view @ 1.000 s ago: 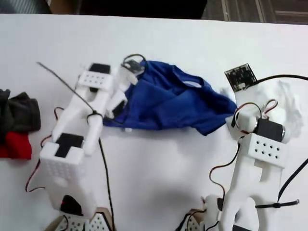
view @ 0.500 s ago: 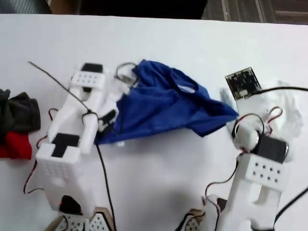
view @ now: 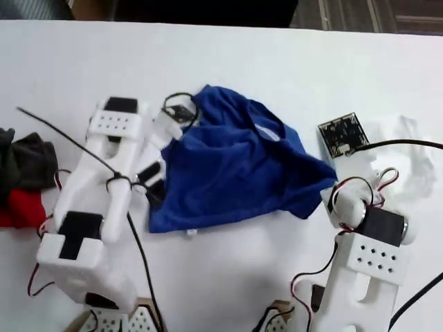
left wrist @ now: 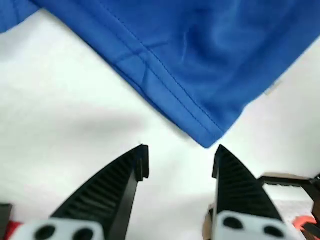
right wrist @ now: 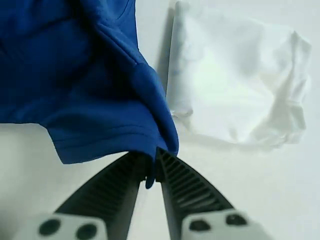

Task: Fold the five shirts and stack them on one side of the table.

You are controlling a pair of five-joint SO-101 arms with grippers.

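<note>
The right gripper (right wrist: 152, 172) pinches the blue shirt (view: 228, 169) mid frame. The left gripper (left wrist: 180, 162), wide apart, should grab its corner and pull flat.

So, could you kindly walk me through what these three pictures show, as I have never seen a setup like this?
These are two small white robot arms, a left arm and a right arm, side by side at a white table. One picture looks down from a fixed camera above. The other two come from a camera on each arm's wrist, looking past its two-fingered gripper. A crumpled blue shirt lies between the arms. A white shirt lies beside it on the right arm's side. A dark shirt and a red shirt sit together at the table's edge on the left arm's side. The right gripper is shut on an edge of the blue shirt. The left gripper is open and holds nothing, with the shirt's hem just ahead of it.
</note>
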